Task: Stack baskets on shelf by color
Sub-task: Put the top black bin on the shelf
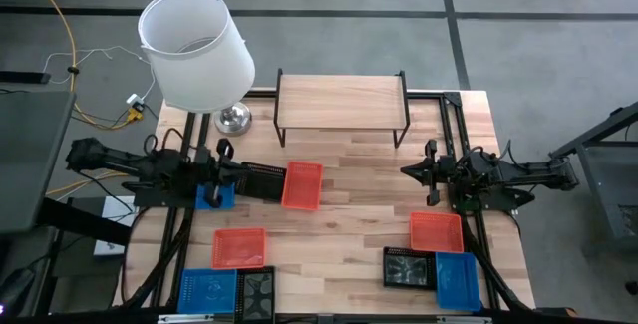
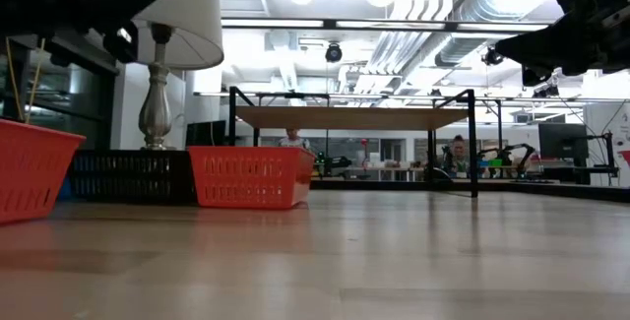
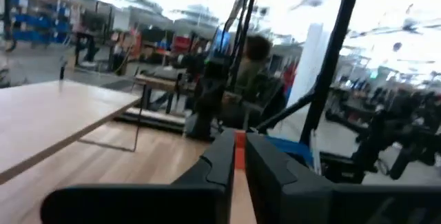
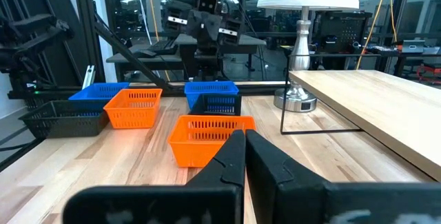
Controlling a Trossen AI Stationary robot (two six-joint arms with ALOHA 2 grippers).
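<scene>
My left gripper [image 1: 261, 180], not yet holding the black basket [image 1: 263, 180] beside the red-orange basket [image 1: 302, 185], should lift it level before crossing to the empty shelf [image 1: 341, 100], while my right gripper [image 1: 431, 171] waits closed.

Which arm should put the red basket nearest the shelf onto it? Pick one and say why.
Left. The left gripper sits right beside that red basket, just below the shelf; the right gripper hangs farther off.

Two matte black jointed metal arms, boxy housings, thin black cables along links. Each gripper: two flat, dark, angular plastic fingers [image 4: 231, 158].
</scene>
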